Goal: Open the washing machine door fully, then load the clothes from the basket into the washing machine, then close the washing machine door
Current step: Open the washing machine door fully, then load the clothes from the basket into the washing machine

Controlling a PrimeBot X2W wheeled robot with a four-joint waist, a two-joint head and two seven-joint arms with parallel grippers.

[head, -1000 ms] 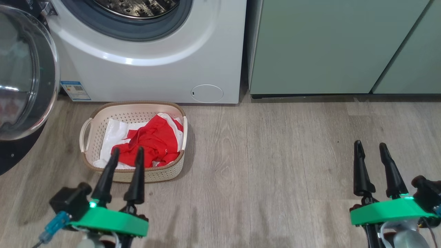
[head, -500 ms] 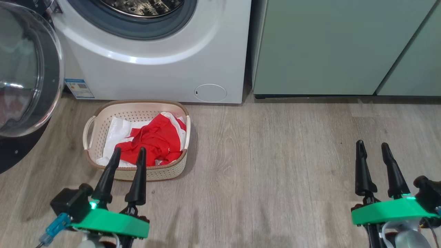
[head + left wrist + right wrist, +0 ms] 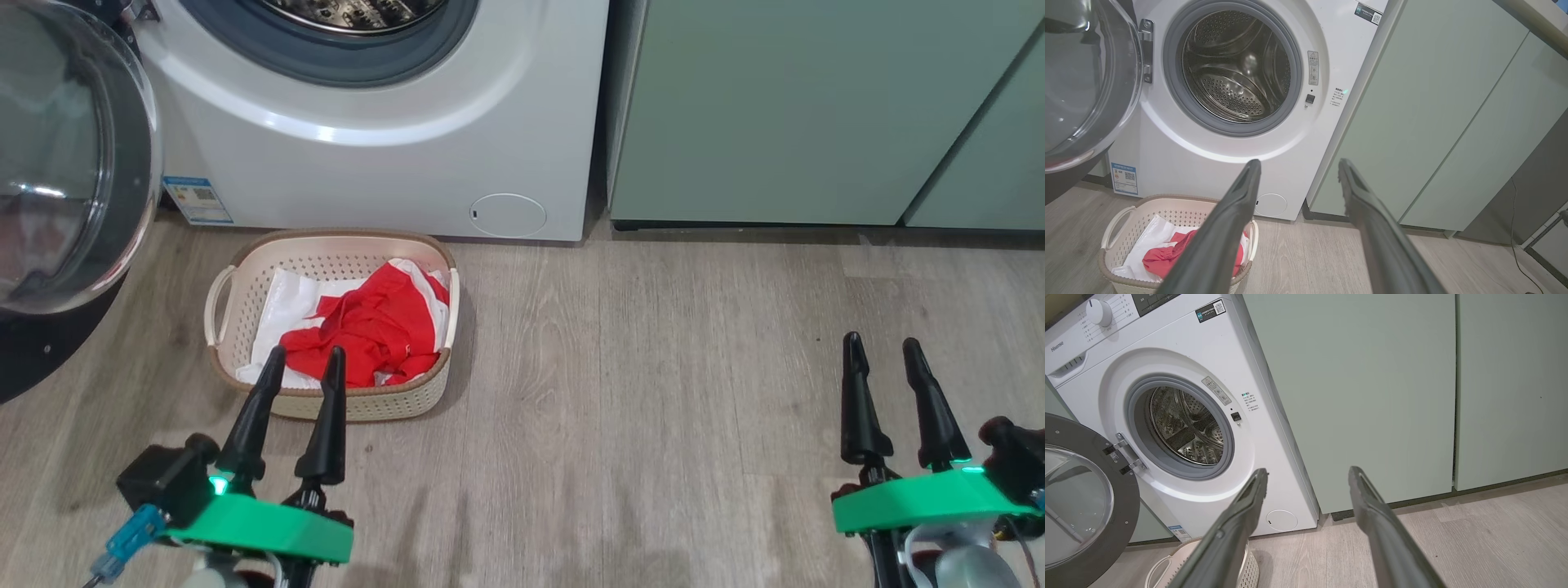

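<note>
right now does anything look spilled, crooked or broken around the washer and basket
Nothing stands out. The washing machine door stands open on the left, its glass whole; the basket sits upright before the washing machine, and the clothes lie bunched inside it on a white sheet.

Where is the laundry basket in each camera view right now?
Head view: basket left of centre, just in front of the washing machine.
Left wrist view: basket at bottom left, cut by the bottom edge.
Right wrist view: basket at the bottom edge, left of centre, partly in frame.
Shared landmark: small round flap, up and right of the basket everywhere.
</note>
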